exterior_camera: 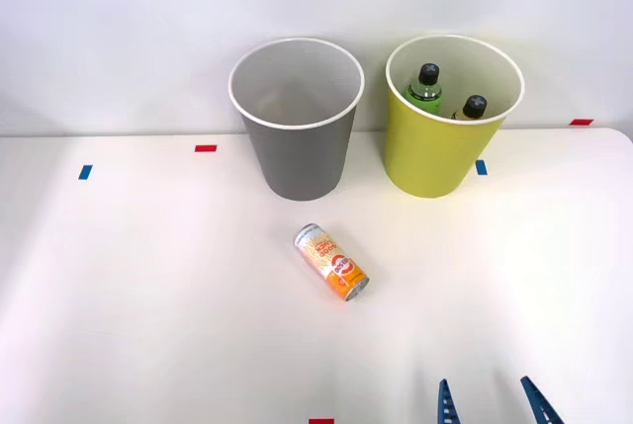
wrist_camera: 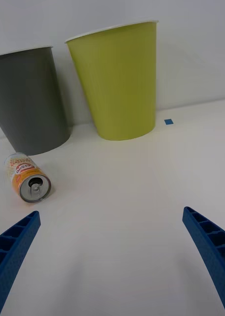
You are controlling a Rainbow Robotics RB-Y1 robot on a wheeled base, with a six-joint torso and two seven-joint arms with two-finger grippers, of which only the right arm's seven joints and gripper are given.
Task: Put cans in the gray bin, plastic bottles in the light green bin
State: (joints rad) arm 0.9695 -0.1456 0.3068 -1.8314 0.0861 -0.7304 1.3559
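Two plastic bottles stand inside the light green bin at the upper right of the front view. Just left of it, near the upper centre, is the gray bin. One can lies on its side on the white table, in the middle of the frame, apart from both bins. At the lower right edge the right gripper is spread wide and pinches nothing.

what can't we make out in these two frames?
- Plastic bottles in the light green bin: front view shows caps and shoulders; the bin wall hides the rest.
- Gray bin floor: rim angle hides it.
- Can label text: too small.
- Right gripper: frame edge cuts it off.
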